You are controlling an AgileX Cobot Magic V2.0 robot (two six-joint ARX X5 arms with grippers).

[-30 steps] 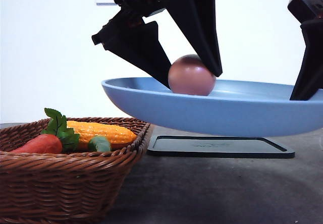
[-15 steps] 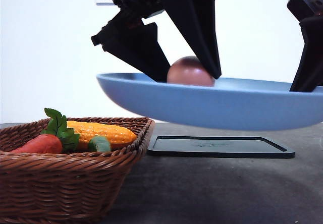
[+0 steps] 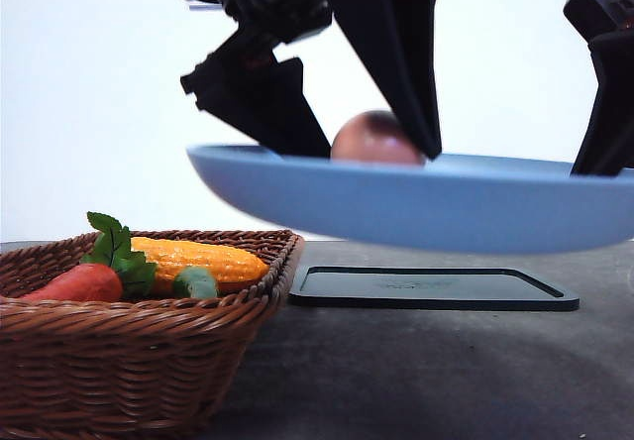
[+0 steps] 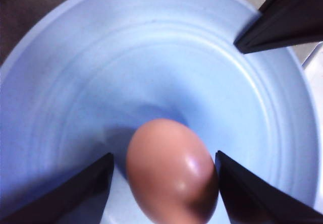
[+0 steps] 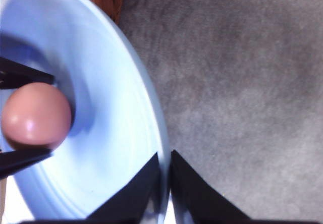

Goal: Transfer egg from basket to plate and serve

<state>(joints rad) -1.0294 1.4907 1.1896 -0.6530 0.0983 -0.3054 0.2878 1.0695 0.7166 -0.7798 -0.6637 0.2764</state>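
Front view: the egg (image 3: 376, 139) sat in the blue plate (image 3: 416, 202) at frame centre, between the left gripper (image 3: 369, 148)'s spread fingers; the right gripper (image 3: 602, 167) pinched the rim at right, above the black tray (image 3: 432, 287). The basket (image 3: 129, 361) filled the lower left.

Left wrist view: the egg (image 4: 172, 171) lay centred between the fingers (image 4: 255, 196), leaning slightly.

Right wrist view: fingers (image 5: 189, 196) clamped the plate's rim (image 5: 151, 108) over the grey table (image 5: 237, 82).

Grey table (image 3: 416, 371) carries a wicker basket (image 3: 119, 361) at the near left. A flat black tray (image 3: 433, 288) lies just right of the basket, farther back.
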